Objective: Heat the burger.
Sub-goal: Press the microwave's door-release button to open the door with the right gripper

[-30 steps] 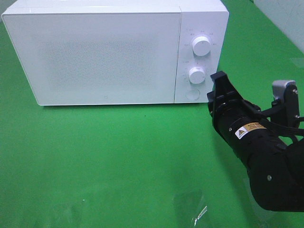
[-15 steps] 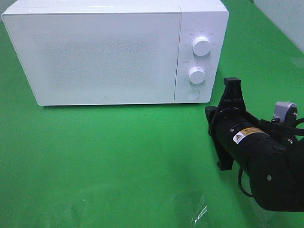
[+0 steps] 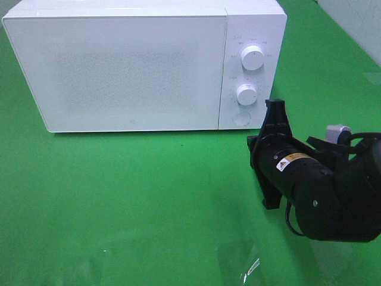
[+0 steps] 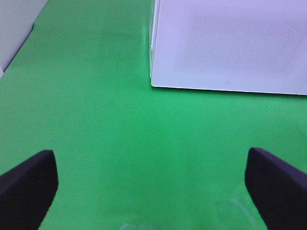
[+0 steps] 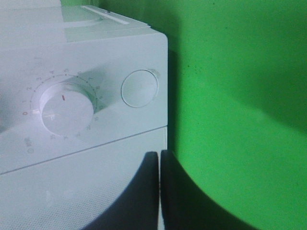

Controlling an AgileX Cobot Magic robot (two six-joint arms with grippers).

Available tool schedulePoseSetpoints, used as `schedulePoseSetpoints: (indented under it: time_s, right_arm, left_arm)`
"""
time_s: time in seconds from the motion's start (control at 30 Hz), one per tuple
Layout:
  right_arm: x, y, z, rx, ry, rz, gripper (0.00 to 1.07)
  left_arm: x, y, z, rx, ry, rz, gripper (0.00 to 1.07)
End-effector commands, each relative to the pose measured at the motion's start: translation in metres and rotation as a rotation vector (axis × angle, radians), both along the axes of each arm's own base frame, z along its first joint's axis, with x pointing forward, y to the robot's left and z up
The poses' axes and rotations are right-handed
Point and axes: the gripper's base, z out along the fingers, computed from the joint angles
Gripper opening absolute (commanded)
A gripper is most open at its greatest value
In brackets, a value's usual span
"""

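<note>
- While the microwave door sat closed, right gripper had its jaws pressed together, empty, tips near the round button.
- Left gripper spread wide, empty, over green mat.
- Burger: location could not be told.

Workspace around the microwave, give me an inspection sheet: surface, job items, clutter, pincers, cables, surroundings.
Surface: green cloth, flat.
Job's things: burger, nothing seen; white microwave, door closed.
Clutter: clear film scrap near the front edge.
Pincers: left pincer open, empty, over bare cloth; right pincer shut, empty, close to the microwave's round button.
Cables: black cable looping under the right arm.
Surroundings: pale wall at the far right.
</note>
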Motion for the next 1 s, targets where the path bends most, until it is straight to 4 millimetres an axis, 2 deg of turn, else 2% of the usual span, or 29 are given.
schedulePoseSetpoints:
  time_s: [0.03,0.13,0.27,0.67,0.83,1.0]
  right_arm:
    - [0.017,-0.002,0.003,0.001,0.008,0.019,0.00]
    - [0.024,-0.005,0.005,-0.005,0.005,0.019,0.00]
    - [0.044,-0.010,0.002,-0.018,0.008,0.010,0.00]
    - [0.065,0.003,-0.015,-0.012,0.031,0.017,0.00]
    - [0.078,0.002,-0.020,-0.008,0.044,0.005,0.00]
    - [0.083,-0.002,-0.019,-0.002,0.037,-0.019,0.00]
  left_arm:
    - [-0.002,0.000,0.000,0.000,-0.026,0.002,0.98]
    - [-0.002,0.000,0.000,0.000,-0.026,0.002,0.98]
    - [-0.002,0.000,0.000,0.000,-0.026,0.002,0.98]
    - [-0.002,0.000,0.000,0.000,-0.026,0.002,0.98]
    - [-0.002,0.000,0.000,0.000,-0.026,0.002,0.98]
    - [-0.002,0.000,0.000,0.000,-0.026,0.002,0.98]
